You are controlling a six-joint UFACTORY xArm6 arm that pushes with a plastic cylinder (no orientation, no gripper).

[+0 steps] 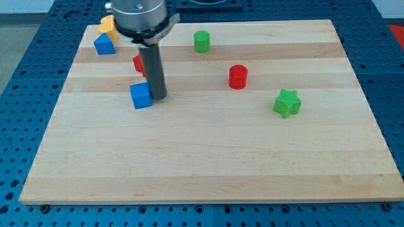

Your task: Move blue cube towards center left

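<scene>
The blue cube (141, 96) sits on the wooden board (208, 157), left of the middle and a little above mid-height. My tip (158, 97) rests on the board right against the cube's right side. The dark rod rises from there to the arm's grey head at the view's top.
A red block (137, 63) is partly hidden behind the rod. A blue house-shaped block (104, 45) and a yellow block (107, 26) lie at the top left. A green cylinder (201, 41), a red cylinder (238, 76) and a green star (287, 103) lie to the right.
</scene>
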